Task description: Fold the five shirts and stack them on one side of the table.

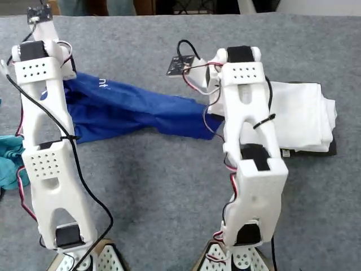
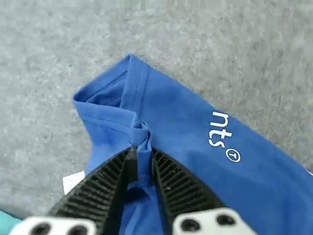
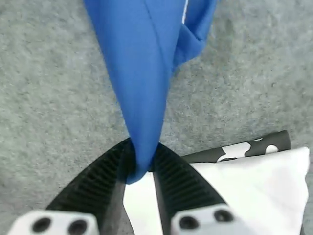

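the blue shirt (image 1: 141, 116) lies stretched across the grey worktop (image 1: 158, 192) between the two arms, pulled into a long twisted band. white lettering shows on it towards the left arm's end. the left tool (image 2: 143, 152) is closed narrow on a small pinch of the blue cloth beside a stitched, folded edge, with the ribbed pads pressing the fabric from both sides. the right tool (image 3: 143, 147) is likewise clamped on the shirt's other end, where the cloth gathers into a tight bunch running away from the jaws. just beside the right tool, on the right side of the worktop, sits a folded white shirt (image 1: 299, 113), resting on top of a dark folded garment (image 1: 333, 148) whose edge sticks out underneath. a teal garment (image 1: 8, 161) lies crumpled at the left edge of the worktop, next to the left arm.
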Controlling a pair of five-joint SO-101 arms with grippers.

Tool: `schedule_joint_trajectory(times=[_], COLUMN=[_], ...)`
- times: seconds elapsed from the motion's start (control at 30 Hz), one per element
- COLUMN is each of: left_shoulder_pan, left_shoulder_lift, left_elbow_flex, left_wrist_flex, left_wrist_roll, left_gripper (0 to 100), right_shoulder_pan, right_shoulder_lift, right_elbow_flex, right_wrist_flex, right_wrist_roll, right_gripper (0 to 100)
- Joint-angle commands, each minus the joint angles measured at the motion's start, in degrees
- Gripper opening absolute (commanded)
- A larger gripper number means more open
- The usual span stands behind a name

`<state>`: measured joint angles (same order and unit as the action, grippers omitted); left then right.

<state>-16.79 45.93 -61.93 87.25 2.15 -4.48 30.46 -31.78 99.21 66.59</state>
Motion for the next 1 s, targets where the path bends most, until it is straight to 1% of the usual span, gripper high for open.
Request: schedule_joint_trajectory(times=[0.0,0.2,0.3,0.4,0.47,0.63,0.73,0.87,0.97], left_shoulder_pan=[0.1,-0.5,-0.4,-0.6,-0.7,-0.8,-0.5,-2.2,-6.1], left_shoulder_lift=[-0.9,-1.0,-1.1,-1.0,-0.5,-0.7,-1.1,-0.6,-1.1], left_elbow_flex=[-1.0,-1.0,-1.7,-7.3,-11.6,-17.1,-17.8,-16.0,-8.2], left_wrist_flex=[-0.4,-0.4,0.3,4.5,7.2,11.3,12.8,13.7,13.7], left_wrist_roll=[5.1,7.8,7.9,8.1,8.8,8.6,6.1,6.1,8.6], left_gripper=[17,18,18,24,25,25,25,25,25], right_shoulder_pan=[1.1,0.1,-0.7,-0.8,-1.4,-2.9,-3.1,-3.1,-3.1], right_shoulder_lift=[1.6,2.9,3.1,4.7,7.0,15.3,19.8,24.7,27.5], right_elbow_flex=[-6.2,-6.4,-6.2,-6.7,-7.5,-9.0,-9.8,-12.6,-16.1], right_wrist_flex=[1.8,1.7,1.5,0.0,-3.4,-12.0,-14.3,-16.6,-16.8], right_wrist_roll=[-0.6,-0.6,-0.6,-1.1,-4.3,-18.8,-22.9,-27.6,-30.6], right_gripper=[1.4,1.4,1.4,1.4,1.4,1.5,1.5,1.5,1.5])
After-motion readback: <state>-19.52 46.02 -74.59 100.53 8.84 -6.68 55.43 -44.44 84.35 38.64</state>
